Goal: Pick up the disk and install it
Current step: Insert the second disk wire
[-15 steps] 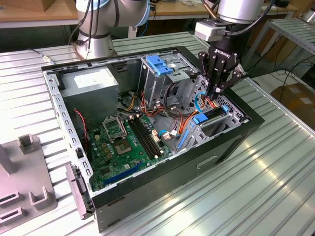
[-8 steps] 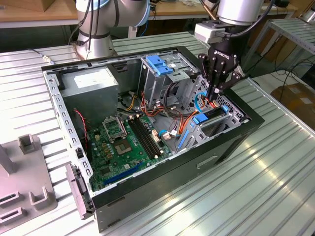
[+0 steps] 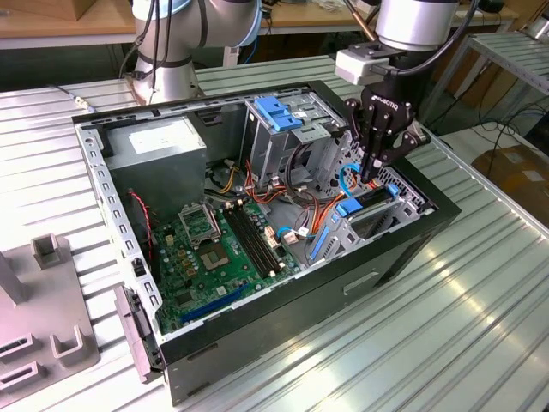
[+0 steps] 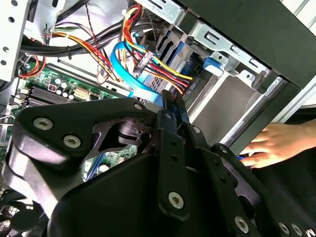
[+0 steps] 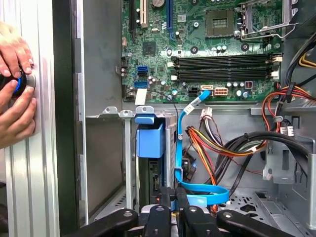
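Hanging over the front end of the open case (image 3: pixel 257 343), the end effector (image 3: pixel 369 174) is pointed straight down, with its tips just above the disk (image 3: pixel 370 198). The fingers (image 5: pixel 163 210) are seen nearly closed in both wrist views, and a flat blue cable is seen pinched between them. The disk is seated on edge in the drive bay at the end of the case nearest the exterior view's right; its blue frame (image 5: pixel 149 142) is visible at the bay mouth in the first wrist view. The flat blue cable (image 5: pixel 180 148) is looped just beside the bay and passes between the fingertips.

The case is laid on its side on the ribbed metal table (image 3: pixel 446 326), towards the middle. Inside it, a green board (image 3: pixel 214 249) is exposed, a grey box (image 3: pixel 159 150) is set at the far corner, and a metal cage (image 3: pixel 279 129) with a blue handle is stood beside the bay.

A person's hand (image 5: pixel 14 94) is rested on the table just outside the case wall, closed around a small round part with blue on it.
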{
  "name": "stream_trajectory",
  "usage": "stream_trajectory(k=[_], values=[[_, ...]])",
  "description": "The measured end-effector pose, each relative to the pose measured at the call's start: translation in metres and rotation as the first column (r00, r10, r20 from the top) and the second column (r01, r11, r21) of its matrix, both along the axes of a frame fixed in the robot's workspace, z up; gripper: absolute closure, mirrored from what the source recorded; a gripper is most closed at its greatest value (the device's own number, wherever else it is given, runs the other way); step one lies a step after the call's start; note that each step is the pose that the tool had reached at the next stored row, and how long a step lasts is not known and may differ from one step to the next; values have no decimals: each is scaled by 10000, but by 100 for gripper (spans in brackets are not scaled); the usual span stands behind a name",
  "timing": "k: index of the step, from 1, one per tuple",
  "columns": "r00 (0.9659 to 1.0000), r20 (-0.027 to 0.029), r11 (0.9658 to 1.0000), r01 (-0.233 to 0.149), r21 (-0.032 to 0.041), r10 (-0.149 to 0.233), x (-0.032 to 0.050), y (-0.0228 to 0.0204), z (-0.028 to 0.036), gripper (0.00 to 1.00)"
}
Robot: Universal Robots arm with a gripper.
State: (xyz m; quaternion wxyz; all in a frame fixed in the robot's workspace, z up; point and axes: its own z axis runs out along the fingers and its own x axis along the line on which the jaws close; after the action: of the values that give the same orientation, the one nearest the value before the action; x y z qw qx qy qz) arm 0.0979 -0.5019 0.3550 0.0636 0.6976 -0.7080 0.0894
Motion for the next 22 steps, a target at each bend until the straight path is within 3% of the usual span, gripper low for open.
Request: stream_trajectory(k=[3,8,10,12,14,22], values=[[10000,0,10000,1,12,-1,-1,-18,-1,84],[10000,0,9999,1,170,-1,-3,-145,-10,84],[10000,0,9993,-3,380,3,-24,-197,-15,84],[10000,0,9988,-15,499,15,-45,-216,-19,84],[10000,1,9986,-42,526,42,-61,-219,-22,84],[10000,8,9987,-48,516,47,-68,-199,9,84]])
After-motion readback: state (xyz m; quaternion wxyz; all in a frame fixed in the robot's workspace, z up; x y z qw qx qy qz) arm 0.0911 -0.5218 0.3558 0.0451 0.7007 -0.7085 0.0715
